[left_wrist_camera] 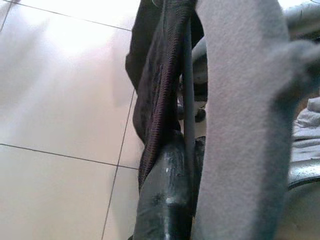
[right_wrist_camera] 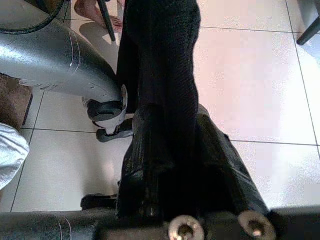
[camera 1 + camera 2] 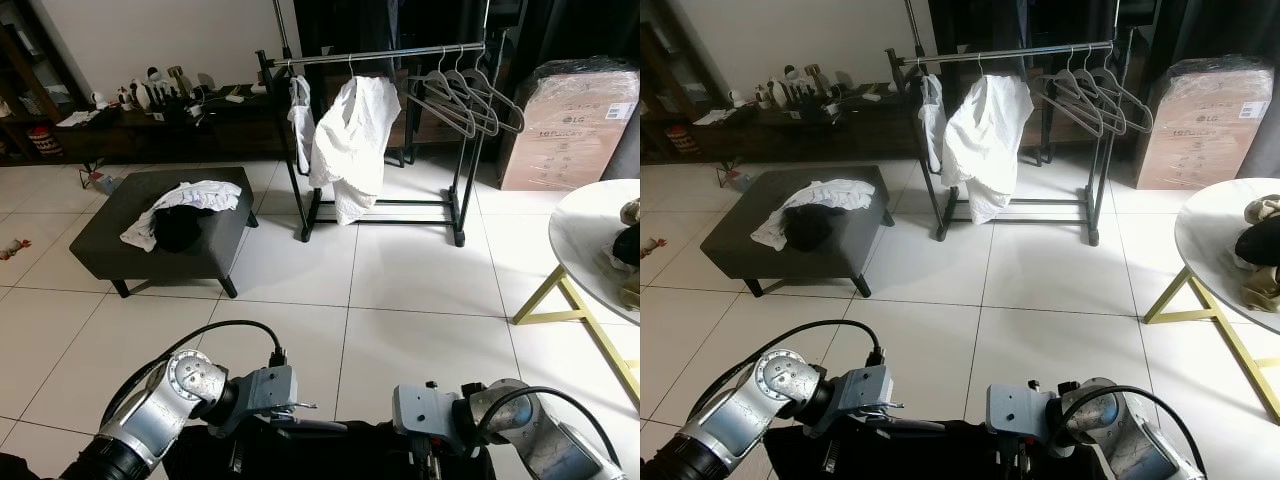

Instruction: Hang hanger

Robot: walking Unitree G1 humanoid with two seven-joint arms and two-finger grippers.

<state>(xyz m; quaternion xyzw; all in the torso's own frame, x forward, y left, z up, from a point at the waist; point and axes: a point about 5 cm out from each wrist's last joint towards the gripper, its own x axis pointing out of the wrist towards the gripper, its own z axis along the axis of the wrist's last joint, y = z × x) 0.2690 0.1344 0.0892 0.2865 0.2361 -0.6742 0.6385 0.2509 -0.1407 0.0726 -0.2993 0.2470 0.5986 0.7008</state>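
Both silver arms are bent inward, low before the body, wrists nearly meeting. The left gripper (image 1: 175,150) is seen with its jaws closed on the hanger (image 1: 188,75) and dark knit fabric. The right gripper (image 2: 170,150) is seen with its jaws clamped on the black garment (image 2: 160,60).

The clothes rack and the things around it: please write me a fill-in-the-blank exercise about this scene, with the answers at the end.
1. A white shirt hangs on the clothes rack, and to its right hang three empty ____.
2. The dark ottoman carries a white garment and a ____ one.
3. The cardboard box stands to the ____ of the rack.
4. Both grippers, left gripper and right gripper, hold a ____ garment.

Answers: hangers; black; right; black
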